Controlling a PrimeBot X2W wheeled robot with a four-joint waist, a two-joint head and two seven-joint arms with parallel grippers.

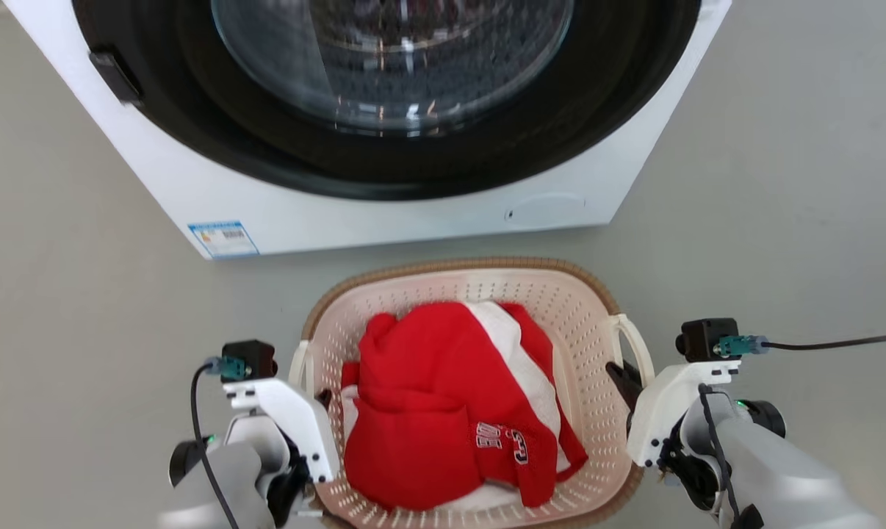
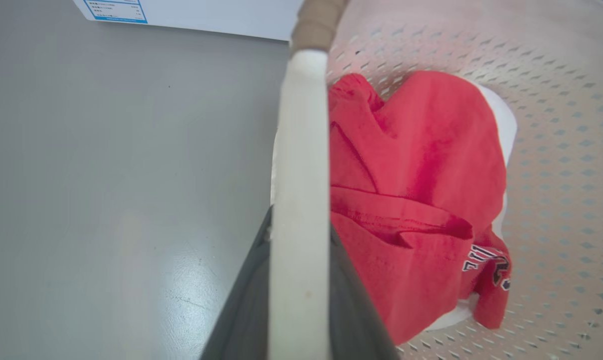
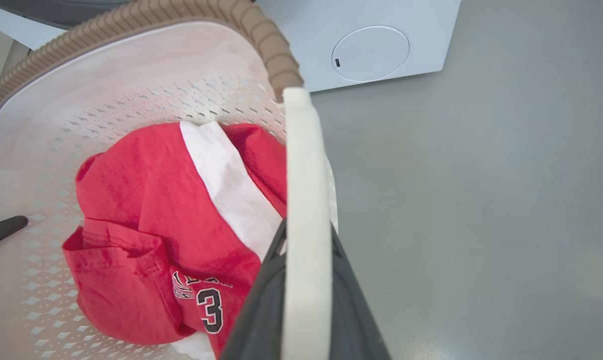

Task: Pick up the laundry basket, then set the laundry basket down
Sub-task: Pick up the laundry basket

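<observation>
Since the left hand (image 1: 319,400) and right hand (image 1: 623,378) each clamp a loop handle (image 2: 301,200) of the laundry basket (image 1: 458,266), grasping seems done, the lift unclear, the set-down left.

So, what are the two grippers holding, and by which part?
The cream-white perforated plastic laundry basket: left gripper and right gripper each clamp one white side loop handle.

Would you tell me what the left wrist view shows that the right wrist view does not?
Left wrist: the blue label on the washer. Right wrist: its round hatch and the number 3 on the shirt. Both: the basket, the shirt, grey floor, and a white handle clamped by that arm's own hand, the left hand or right hand.
</observation>
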